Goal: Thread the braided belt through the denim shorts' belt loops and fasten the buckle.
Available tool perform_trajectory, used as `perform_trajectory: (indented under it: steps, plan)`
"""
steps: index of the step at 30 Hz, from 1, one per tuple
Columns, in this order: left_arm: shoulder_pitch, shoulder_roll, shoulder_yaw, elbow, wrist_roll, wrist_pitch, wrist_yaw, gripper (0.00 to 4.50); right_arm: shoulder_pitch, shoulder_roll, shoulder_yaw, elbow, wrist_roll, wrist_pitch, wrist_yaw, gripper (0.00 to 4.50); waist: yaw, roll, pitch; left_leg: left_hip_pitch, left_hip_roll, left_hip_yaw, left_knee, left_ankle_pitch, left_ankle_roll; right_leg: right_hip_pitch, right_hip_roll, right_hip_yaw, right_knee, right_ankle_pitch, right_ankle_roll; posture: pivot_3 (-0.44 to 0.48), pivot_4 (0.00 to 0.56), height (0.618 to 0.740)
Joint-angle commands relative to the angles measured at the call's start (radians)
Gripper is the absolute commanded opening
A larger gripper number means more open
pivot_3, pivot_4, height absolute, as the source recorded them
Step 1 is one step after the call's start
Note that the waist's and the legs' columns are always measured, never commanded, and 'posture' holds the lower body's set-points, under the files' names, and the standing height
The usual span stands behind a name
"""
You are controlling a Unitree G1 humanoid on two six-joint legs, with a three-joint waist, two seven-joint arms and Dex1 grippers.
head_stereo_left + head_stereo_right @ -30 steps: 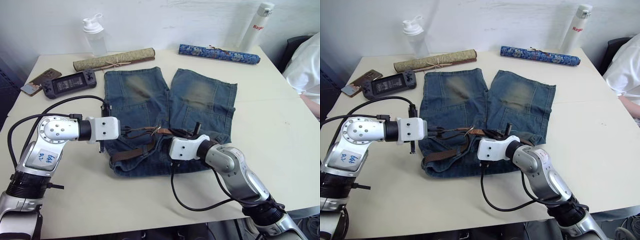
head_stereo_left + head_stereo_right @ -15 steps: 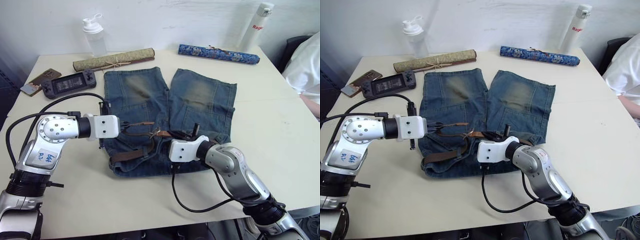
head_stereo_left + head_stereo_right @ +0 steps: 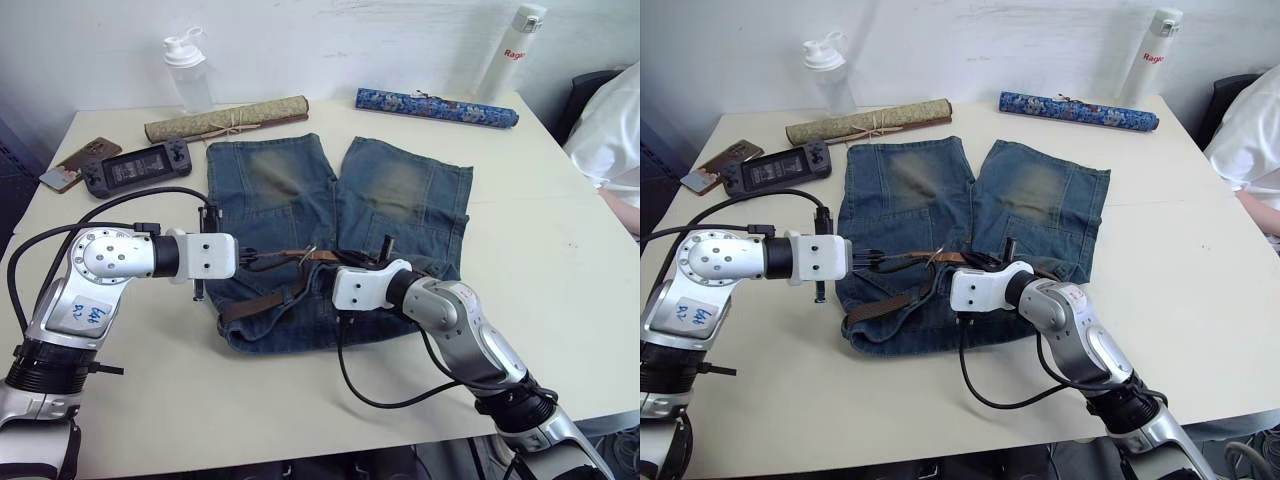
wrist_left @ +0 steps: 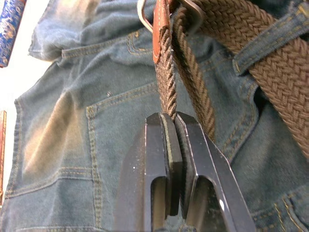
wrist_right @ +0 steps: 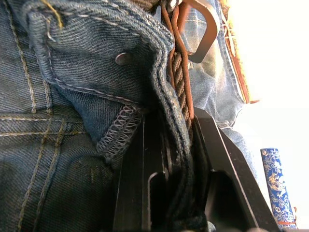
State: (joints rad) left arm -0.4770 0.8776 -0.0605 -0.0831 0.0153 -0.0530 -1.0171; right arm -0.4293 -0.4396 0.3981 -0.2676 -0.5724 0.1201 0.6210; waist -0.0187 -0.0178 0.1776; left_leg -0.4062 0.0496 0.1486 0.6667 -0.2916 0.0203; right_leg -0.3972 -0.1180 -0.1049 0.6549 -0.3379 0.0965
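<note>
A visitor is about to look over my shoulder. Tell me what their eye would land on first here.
First, the denim shorts spread flat mid-table, with both grippers meeting at the waistband. The left gripper is shut on the braided belt just short of the silver buckle; the right gripper pinches belt and waistband denim together. Behind, a blue patterned roll lies at the table's far edge.

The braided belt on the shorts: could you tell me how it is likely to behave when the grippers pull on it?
The braided belt is probably floppy: it curves loosely across the denim shorts. Its coarse weave likely resists slipping between the left gripper fingers pinching it. The right gripper clamps belt and waistband together, so pulling may drag the soft denim along.
</note>
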Motion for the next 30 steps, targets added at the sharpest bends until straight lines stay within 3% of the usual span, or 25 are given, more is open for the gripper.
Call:
perform_trajectory:
  steps: [1, 30]
  plan:
    - [-0.009, 0.023, 0.012, -0.015, 0.022, -0.015, 0.011, 0.00, -0.031, -0.001, -0.007, -0.017, -0.005, -0.031, -0.009, 0.01, -0.002, 0.000, 0.000, 0.000, 0.000, 0.000, 0.000, 0.000, 0.000, 0.000, 0.000, 0.000, 0.000, 0.000, 0.000, 0.000, 0.150, 0.717]
    - [-0.106, -0.010, -0.047, 0.042, 0.083, -0.143, 0.018, 0.00, -0.038, 0.019, 0.010, -0.018, -0.001, -0.070, 0.007, 0.01, -0.009, 0.000, 0.000, 0.000, 0.000, 0.000, 0.000, 0.000, 0.000, -0.001, 0.000, 0.000, 0.000, 0.000, 0.000, 0.000, 0.150, 0.717]
